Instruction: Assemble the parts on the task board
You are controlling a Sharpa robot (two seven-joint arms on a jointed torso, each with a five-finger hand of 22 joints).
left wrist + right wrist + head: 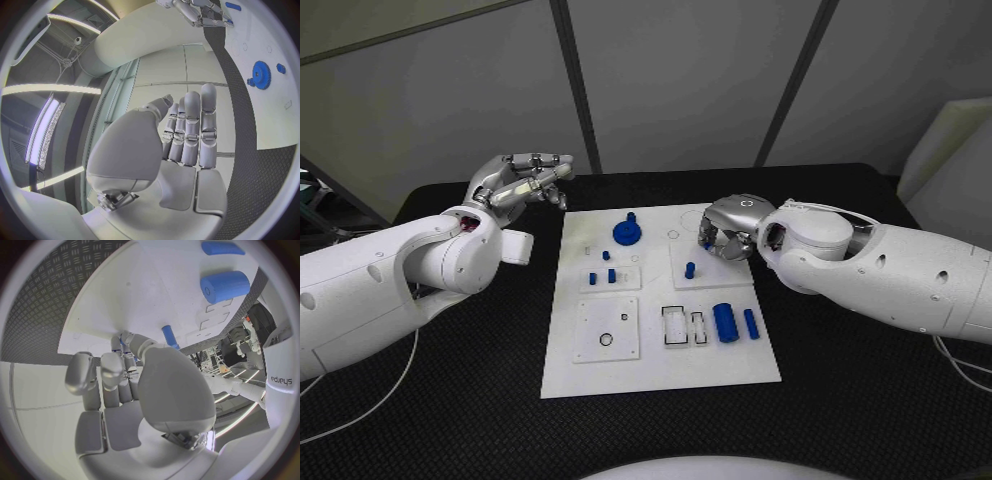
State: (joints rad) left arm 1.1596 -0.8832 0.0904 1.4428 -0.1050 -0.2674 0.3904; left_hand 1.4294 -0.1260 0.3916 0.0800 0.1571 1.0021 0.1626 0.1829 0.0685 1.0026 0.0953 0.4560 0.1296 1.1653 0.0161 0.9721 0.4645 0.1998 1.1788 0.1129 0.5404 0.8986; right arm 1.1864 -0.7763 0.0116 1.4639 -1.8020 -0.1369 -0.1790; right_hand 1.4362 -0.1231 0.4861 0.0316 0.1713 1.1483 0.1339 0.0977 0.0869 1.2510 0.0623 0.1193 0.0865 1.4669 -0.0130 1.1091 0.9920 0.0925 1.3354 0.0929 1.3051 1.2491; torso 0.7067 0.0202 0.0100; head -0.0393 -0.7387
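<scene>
Task board [661, 360] is lying flat mid-table [473, 420], long edges running away from the robot, black table showing on all four sides of it.

Left hand [524, 180] is hovering off the board's far-left corner, above bare table, not touching the board. Fingers [190, 130] are lying straight and side by side, thumb alongside, nothing in them. Open room between this hand and the board's left edge.

Right hand [728, 228] is hanging over the board's far-right area, fingers curling down toward the surface. A small blue peg [169, 336] is pinched between the fingertips.

Parts relative to the board:
- blue gear [627, 232] is sitting near the far edge, left of the right hand, with clear room round it.
- two short blue pins [602, 277] are standing in the small raised plate at board centre-left.
- another blue peg [689, 268] is sitting right of centre, just near-side of the right hand.
- blue cylinder [726, 322] and a slimmer blue bar [751, 322] are lying side by side close to the board's right edge, next to outlined slots.
- near-left plate with a black ring [606, 340] is sitting well apart from both hands.
</scene>
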